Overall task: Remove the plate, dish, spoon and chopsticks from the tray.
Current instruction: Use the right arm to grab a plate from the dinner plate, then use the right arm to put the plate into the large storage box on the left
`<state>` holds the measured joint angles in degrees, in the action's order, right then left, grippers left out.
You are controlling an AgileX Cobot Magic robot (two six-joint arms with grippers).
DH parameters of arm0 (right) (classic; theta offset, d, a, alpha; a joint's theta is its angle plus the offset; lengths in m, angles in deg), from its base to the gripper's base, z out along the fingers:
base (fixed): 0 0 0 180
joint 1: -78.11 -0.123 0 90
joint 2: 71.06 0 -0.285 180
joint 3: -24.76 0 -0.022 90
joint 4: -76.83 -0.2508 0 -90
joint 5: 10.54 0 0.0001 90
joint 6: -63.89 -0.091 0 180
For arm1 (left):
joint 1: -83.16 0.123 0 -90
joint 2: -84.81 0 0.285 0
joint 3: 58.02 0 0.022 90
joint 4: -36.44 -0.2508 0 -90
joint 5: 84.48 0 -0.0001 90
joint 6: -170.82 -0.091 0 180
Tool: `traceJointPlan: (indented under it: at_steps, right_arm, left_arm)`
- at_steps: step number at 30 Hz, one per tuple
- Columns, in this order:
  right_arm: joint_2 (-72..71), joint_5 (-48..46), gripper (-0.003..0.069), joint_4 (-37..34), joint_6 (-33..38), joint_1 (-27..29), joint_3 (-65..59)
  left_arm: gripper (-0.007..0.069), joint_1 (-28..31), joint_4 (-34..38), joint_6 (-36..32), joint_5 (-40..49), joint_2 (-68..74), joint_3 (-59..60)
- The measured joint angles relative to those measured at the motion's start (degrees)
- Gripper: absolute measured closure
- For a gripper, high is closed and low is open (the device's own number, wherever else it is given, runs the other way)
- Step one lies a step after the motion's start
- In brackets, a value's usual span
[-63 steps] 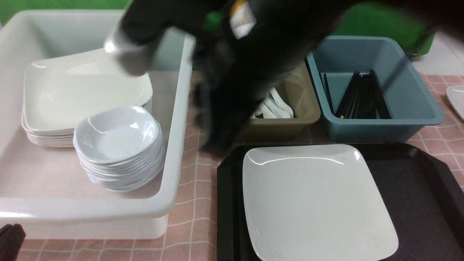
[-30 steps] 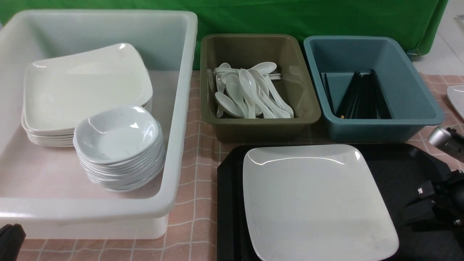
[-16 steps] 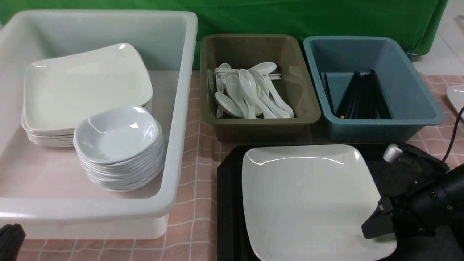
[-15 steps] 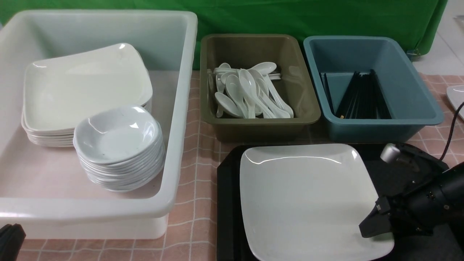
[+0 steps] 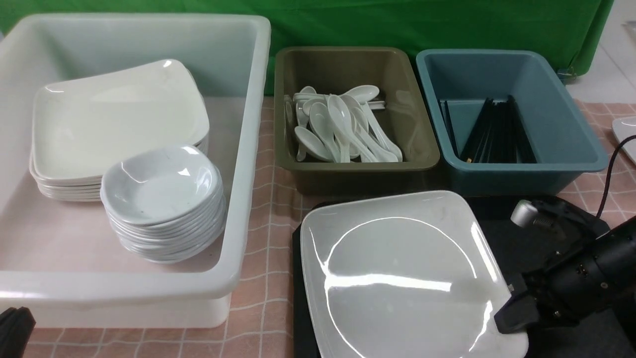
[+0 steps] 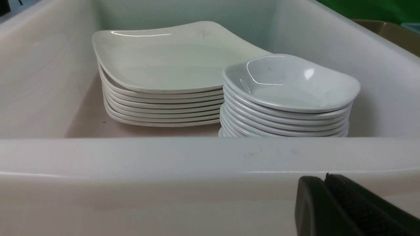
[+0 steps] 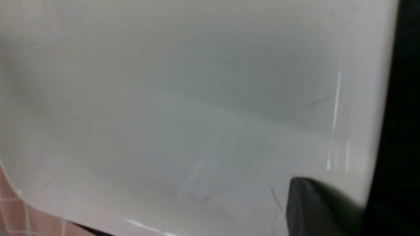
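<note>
The large white square plate [image 5: 397, 268] is over the black tray [image 5: 502, 223], tilted, its left edge at the tray's left rim. My right gripper [image 5: 512, 311] is shut on the plate's near right corner. In the right wrist view the plate [image 7: 164, 114] fills the frame, with one finger [image 7: 315, 209] on top of it and the other hidden beneath. My left gripper [image 5: 12, 328] is shut and empty at the near left, in front of the white tub's wall [image 6: 164, 157]. Spoons [image 5: 338, 129] and chopsticks [image 5: 497, 134] lie in tubs, none on the tray.
The white tub [image 5: 248, 149] at left holds a stack of square plates [image 5: 114, 119] and a stack of small dishes [image 5: 161, 191]. The olive tub [image 5: 422, 144] and blue tub [image 5: 571, 139] stand behind the tray. Another white dish [image 5: 627, 134] shows at the right edge.
My right arm swept out of the middle and came in low from the right. Its gripper closed on the plate's near right corner, and the plate has tilted and shifted left.
</note>
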<state>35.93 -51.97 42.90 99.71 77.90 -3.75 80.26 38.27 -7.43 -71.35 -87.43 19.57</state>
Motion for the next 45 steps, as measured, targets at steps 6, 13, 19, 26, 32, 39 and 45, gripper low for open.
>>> traceJointPlan:
  at_steps: [6,13,19,26,32,39,45]
  right_arm:
    - [-7.2,-6.1,0.0541,4.0,-5.0,0.0,2.0]
    - [-19.1,-11.5,0.0585,17.0,-16.4,0.0,6.3]
    - [-25.2,-15.0,0.0589,22.4,-19.4,0.0,10.7]
    - [-26.1,-20.9,0.0589,22.5,-20.7,0.0,20.8]
    - [-26.1,-22.5,0.0589,20.9,-22.8,0.0,31.0]
    - [-23.4,-18.7,0.0585,-2.5,-18.5,-2.0,37.3]
    - [-14.6,-9.1,0.0589,-13.5,-15.6,-14.8,40.1]
  left_arm:
    - [0.0603,0.0,0.0,0.0,0.0,0.0,0.0]
    - [0.0603,0.0,0.0,0.0,0.0,0.0,0.0]
    - [0.0603,0.0,0.0,0.0,0.0,0.0,0.0]
    - [0.0603,0.0,0.0,0.1,0.0,0.0,0.0]
    - [0.0603,0.0,0.0,0.0,0.0,0.0,0.0]
    - [0.0603,0.0,0.0,0.0,0.0,0.0,0.0]
    - [0.0603,0.0,0.0,0.0,0.0,0.0,0.0]
